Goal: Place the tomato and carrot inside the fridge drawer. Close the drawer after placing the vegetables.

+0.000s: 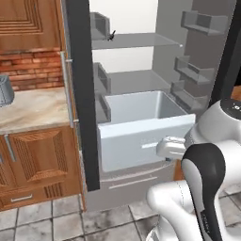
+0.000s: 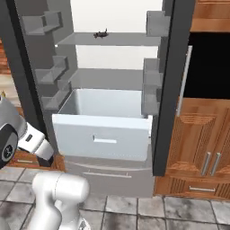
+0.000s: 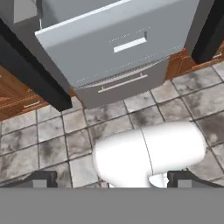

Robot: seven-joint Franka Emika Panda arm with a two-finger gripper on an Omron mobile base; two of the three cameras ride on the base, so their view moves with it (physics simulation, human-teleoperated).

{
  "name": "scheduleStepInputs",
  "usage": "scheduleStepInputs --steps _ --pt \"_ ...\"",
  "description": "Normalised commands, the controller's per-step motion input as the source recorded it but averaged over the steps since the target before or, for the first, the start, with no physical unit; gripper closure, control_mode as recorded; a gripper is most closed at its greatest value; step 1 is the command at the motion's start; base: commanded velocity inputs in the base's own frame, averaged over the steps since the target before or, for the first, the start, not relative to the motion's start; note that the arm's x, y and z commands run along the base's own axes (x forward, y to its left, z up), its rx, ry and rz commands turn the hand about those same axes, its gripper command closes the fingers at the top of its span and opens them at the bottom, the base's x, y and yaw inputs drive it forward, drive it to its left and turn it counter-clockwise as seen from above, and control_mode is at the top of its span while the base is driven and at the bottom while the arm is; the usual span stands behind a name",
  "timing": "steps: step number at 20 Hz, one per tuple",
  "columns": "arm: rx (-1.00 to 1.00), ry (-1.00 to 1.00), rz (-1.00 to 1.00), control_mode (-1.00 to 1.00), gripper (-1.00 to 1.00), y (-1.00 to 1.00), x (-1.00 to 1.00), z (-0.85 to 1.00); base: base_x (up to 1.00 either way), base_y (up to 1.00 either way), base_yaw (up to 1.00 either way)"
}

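The gripper (image 3: pixel 112 179) hangs with jaws spread wide, holding nothing, aimed at the floor tiles (image 3: pixel 52 144). The fridge drawer (image 3: pixel 109 43) sits at twelve o'clock, pulled out. Tomato and carrot need finding first (probably on the counter (image 1: pixel 33 110), at nine o'clock in the left base view). The right base view looks into the drawer's bare interior.

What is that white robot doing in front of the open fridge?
The fridge stands open and its pale fridge drawer is pulled out, with nothing visible inside it. The white arm sits low in front of it, and its gripper is open and holds nothing, pointing down toward the tiled floor with the drawer front just ahead. A small dark object lies on the upper fridge shelf; what it is cannot be told. So the drawer is ready, but no vegetable has gone in yet.
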Motion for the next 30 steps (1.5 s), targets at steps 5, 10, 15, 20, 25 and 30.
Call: scheduleStepInputs --steps 5,10,15,20,25,30 --pt "0.0 0.0 0.0 1.0 -1.0 0.0 0.0 0.0 -0.85 1.0 0.16" --pt "0.0 0.0 0.0 1.0 -1.0 0.0 0.0 0.0 -0.06 1.0 0.08" --pt "0.0 0.0 0.0 1.0 -1.0 0.0 0.0 0.0 0.22 1.0 0.05" --pt "0.0 0.0 0.0 1.0 -1.0 0.0 0.0 0.0 0.88 1.0 0.0" --pt "0.0 0.0 0.0 1.0 -1.0 0.0 0.0 0.0 1.0 1.0 0.0" --pt "0.0 0.0 0.0 1.0 -1.0 0.0 0.0 0.0 1.0 0.31 0.0"
